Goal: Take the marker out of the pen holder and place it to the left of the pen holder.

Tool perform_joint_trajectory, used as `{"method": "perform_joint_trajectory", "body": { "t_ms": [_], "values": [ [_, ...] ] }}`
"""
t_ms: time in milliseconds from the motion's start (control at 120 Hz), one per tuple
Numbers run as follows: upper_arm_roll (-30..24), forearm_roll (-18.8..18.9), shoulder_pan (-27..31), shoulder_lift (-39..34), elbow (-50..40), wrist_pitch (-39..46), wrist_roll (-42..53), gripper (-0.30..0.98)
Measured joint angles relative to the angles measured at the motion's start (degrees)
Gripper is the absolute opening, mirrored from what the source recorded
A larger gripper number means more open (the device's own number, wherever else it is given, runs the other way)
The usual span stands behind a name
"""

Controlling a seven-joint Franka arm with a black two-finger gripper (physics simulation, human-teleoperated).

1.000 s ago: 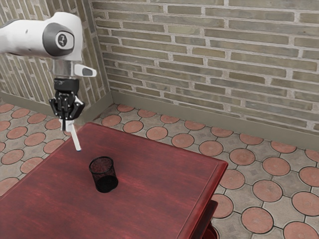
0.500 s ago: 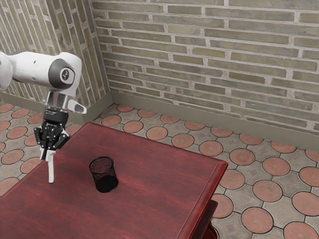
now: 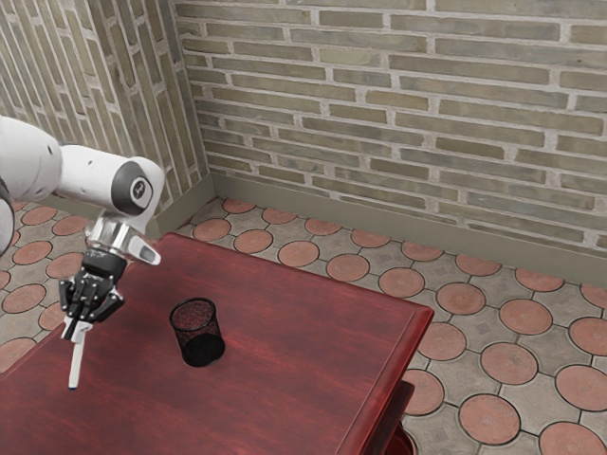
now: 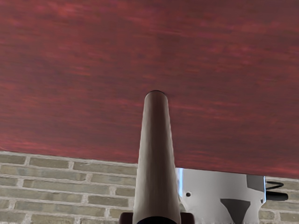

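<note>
1. My gripper sits lower in the exterior view than before.
2. It pinches the tilted marker, well apart from the cup.
3. Risk: released too high, the marker may topple and roll.

White marker tilted in claw, black mesh pen holder upright

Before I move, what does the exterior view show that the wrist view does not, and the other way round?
Exterior view's own: the mesh pen holder, the tiled floor and the end effector in profile, shut on the marker.
Wrist view's own: a look along the marker toward its tip, and a pale grey shape past the table edge, perhaps the arm's base.
Shared: the marker, the red table and the brick wall.
</note>
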Motion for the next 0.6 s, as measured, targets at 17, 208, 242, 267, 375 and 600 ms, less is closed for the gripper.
{"method": "perform_joint_trajectory", "body": {
  "t_ms": [17,208,242,267,375,600],
  "values": [
    [-0.02,0.01,0.08,0.18,0.03,-0.04,0.1,-0.07],
    [-0.04,-0.54,0.58,1.0,0.11,-0.36,0.92,0.18],
    [-0.04,-0.67,0.6,1.07,0.11,-0.37,1.08,0.26],
    [-0.04,-0.76,0.62,1.11,0.11,-0.37,1.18,0.3],
    [-0.03,-1.01,0.28,-1.02,0.57,-0.25,1.58,0.46],
    [-0.08,-4.55,-10.89,-24.1,1.98,14.19,2.74,0.61]
  ]
}}
